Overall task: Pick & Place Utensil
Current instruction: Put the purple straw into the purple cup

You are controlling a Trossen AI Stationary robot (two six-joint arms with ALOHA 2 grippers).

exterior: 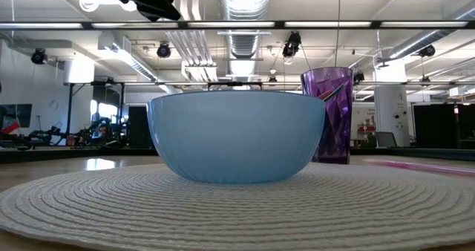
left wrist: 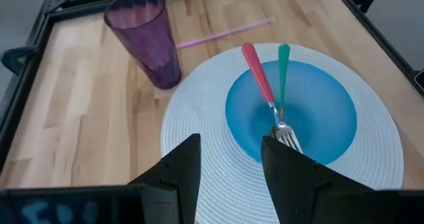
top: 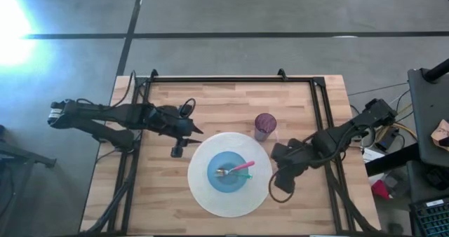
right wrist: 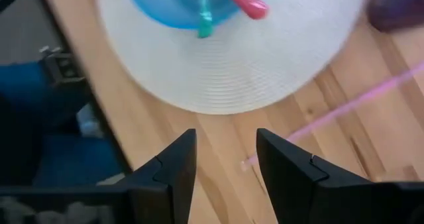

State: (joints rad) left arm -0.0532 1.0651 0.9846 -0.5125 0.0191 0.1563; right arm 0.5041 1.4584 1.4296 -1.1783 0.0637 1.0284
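Utensils, 1 pink-handled (left wrist: 257, 75) and 1 green-handled (left wrist: 283, 68), rest in the blue bowl (left wrist: 324, 114) on the woven placemat (top: 203, 188). Purple cup (top: 264, 125) and what looks like a pink straw (left wrist: 222, 34) lie nearby. Both grippers, left (top: 184, 133) and right (top: 279, 168), hover apart, empty.

bowl (top: 230, 172) on mat (top: 203, 191) | two utensils (top: 237, 170) in bowl | cup (top: 264, 125) just beyond mat

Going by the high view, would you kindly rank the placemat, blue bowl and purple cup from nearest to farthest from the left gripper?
From the left gripper, at the mat's left edge:
1. White woven placemat, its rim just beside the jaws.
2. Blue bowl, at the mat's centre, holding two utensils.
3. Purple cup, off the mat's far upper-right rim.
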